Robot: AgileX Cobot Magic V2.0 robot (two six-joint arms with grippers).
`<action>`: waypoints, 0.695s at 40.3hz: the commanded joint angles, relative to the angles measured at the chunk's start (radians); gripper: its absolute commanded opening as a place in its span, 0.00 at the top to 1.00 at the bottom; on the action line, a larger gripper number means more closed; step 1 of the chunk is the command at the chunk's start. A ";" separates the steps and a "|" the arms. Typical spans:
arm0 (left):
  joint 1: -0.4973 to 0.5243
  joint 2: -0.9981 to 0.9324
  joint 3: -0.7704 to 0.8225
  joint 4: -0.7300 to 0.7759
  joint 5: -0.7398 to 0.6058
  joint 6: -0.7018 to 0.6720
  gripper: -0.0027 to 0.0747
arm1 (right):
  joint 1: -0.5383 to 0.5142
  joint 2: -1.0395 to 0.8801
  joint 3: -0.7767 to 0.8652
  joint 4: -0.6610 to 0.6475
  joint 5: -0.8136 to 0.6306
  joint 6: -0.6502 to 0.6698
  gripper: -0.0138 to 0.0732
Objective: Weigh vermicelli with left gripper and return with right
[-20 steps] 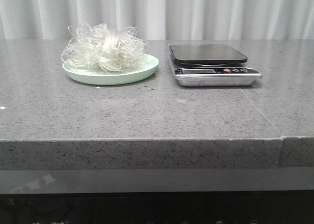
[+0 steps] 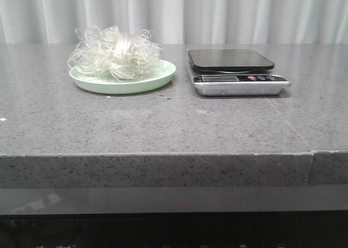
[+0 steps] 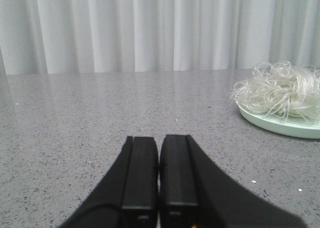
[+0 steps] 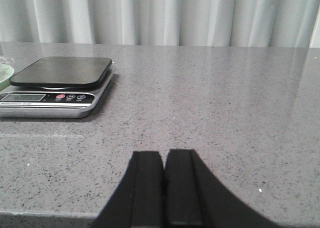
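The vermicelli [image 2: 116, 53] is a fluffy mound of whitish curly strands on a pale green plate [image 2: 166, 74] at the back left of the grey stone table. It also shows in the left wrist view [image 3: 280, 90], far off to one side of my left gripper [image 3: 159, 140], which is shut and empty, low over bare table. A kitchen scale [image 2: 234, 71] with a black platform, nothing on it, stands to the right of the plate. In the right wrist view the scale [image 4: 60, 85] lies well ahead of my right gripper [image 4: 164, 155], which is shut and empty. Neither gripper shows in the front view.
A white curtain [image 2: 174, 14] hangs behind the table. The table's front edge [image 2: 157, 155] has a seam at the right [image 2: 311, 161]. The plate's rim [image 4: 4, 75] peeks in beside the scale in the right wrist view.
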 commanded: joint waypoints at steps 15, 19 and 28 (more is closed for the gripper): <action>0.001 -0.022 0.032 0.003 -0.141 -0.008 0.76 | 0.001 -0.016 -0.013 0.005 -0.109 -0.003 0.68; 0.001 -0.022 -0.017 0.003 -0.163 -0.008 0.76 | 0.002 -0.015 -0.061 0.005 -0.097 -0.003 0.68; 0.001 0.023 -0.286 0.003 0.003 -0.008 0.76 | 0.002 0.013 -0.289 0.006 0.011 -0.003 0.68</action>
